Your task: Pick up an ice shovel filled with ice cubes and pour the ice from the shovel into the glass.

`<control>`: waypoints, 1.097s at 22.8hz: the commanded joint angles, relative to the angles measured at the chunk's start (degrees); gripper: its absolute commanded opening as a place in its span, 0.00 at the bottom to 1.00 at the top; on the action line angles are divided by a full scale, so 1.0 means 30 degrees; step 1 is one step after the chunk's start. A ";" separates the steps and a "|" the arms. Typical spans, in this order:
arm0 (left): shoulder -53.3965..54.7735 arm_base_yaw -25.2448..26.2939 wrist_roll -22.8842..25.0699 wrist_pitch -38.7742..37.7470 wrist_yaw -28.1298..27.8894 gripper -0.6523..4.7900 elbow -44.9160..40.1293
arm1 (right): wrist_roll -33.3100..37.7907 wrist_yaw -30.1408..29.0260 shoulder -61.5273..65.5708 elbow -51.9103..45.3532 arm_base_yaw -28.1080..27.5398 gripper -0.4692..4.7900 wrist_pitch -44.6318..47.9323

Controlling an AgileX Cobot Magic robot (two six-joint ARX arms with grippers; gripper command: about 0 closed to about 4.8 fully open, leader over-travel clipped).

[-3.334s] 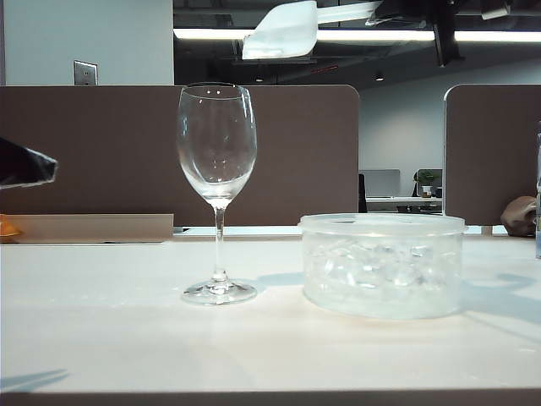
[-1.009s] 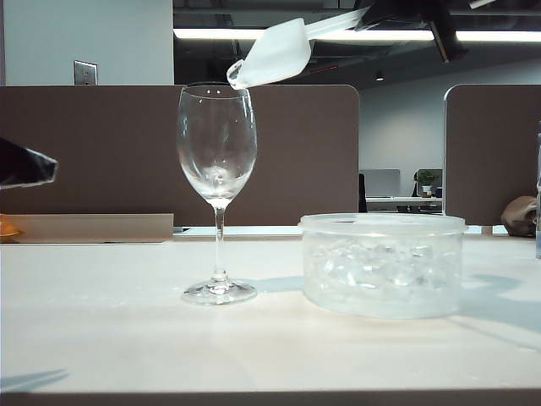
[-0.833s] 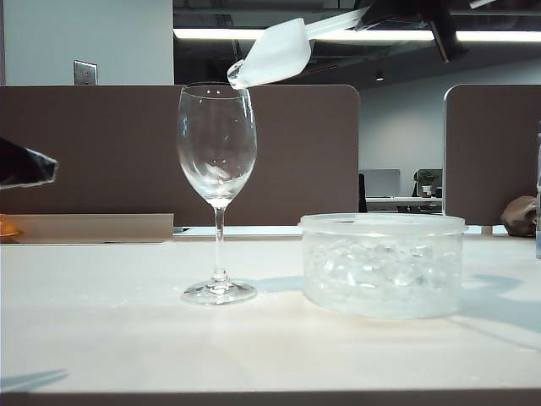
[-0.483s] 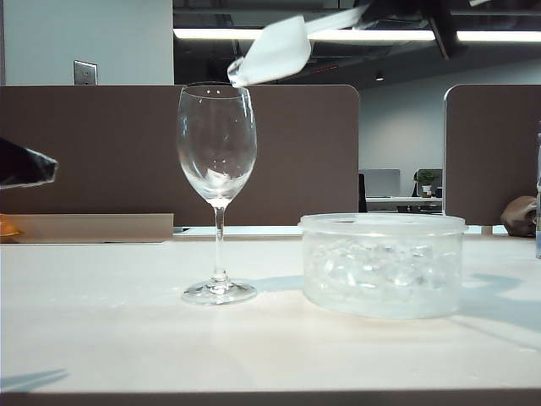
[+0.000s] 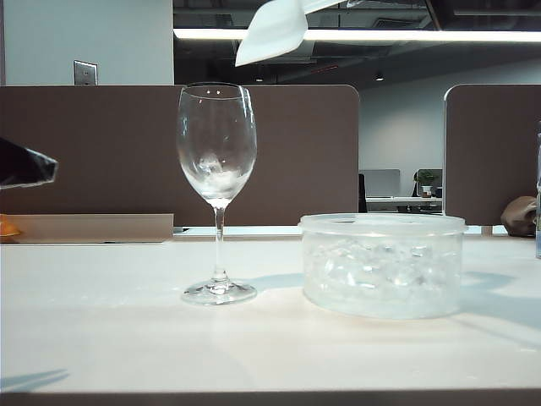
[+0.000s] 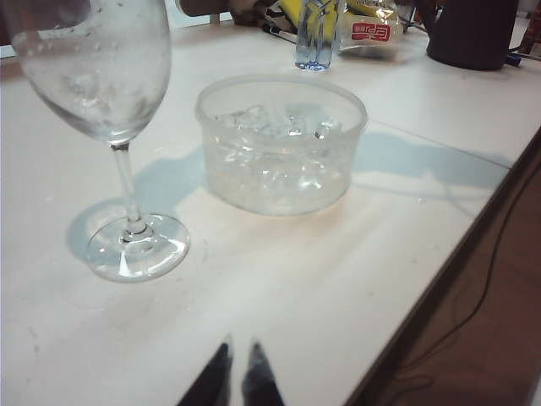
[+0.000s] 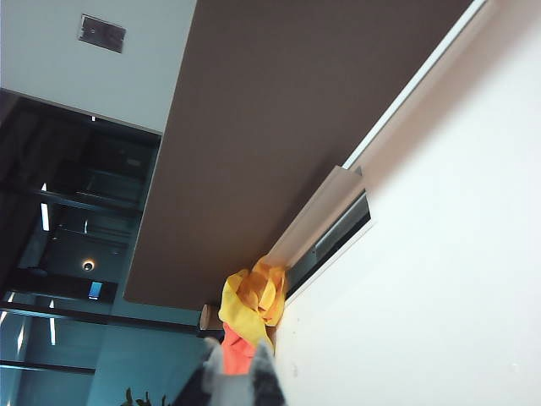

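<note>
Ice shovel (image 5: 272,30) hung high above the wine glass (image 5: 216,161), mouth tilted down toward the rim, handle running off the top edge of the exterior view, so no grip on it was visible there. Glass stood upright on the white bench (image 5: 127,338), a few ice cubes (image 5: 213,173) in the bottom of the bowl. Just right of it sat a round translucent tub (image 5: 382,264) with more ice lumps, not touching the glass. Left pincer (image 6: 237,378) hovered low over the bench near its front edge, tips clenched nearly together, nothing between them, well apart from the glass foot. Right pincer (image 7: 237,376) was only a blurred sliver in the right wrist view, clenched; it gripped the shovel's handle. That view looked at the brown partition (image 7: 279,144) and a yellow-orange cloth (image 7: 251,306).
</note>
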 commanded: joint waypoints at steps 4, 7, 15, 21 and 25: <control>0.0015 -0.0015 -0.0051 0.0160 0.0000 0.17 0.0022 | -0.0634 0.0233 -0.0080 0.0095 0.0029 0.08 0.0270; 0.0015 -0.0015 -0.0051 0.0160 0.0007 0.17 0.0022 | -0.1195 0.0962 -0.0248 0.0095 -0.0087 0.08 0.0306; 0.0015 -0.0015 -0.0051 0.0160 0.0007 0.17 0.0022 | -0.3912 0.1253 -0.0918 0.0087 -0.1705 0.08 -0.4044; 0.0007 -0.0015 -0.0051 0.0160 0.0007 0.17 0.0022 | -0.5129 0.1880 -0.0867 -0.0138 -0.1712 0.08 -0.4925; 0.0015 -0.0007 -0.0051 0.0160 0.0007 0.17 0.0022 | -0.5552 0.2608 -0.0867 -0.0648 -0.1821 0.08 -0.5595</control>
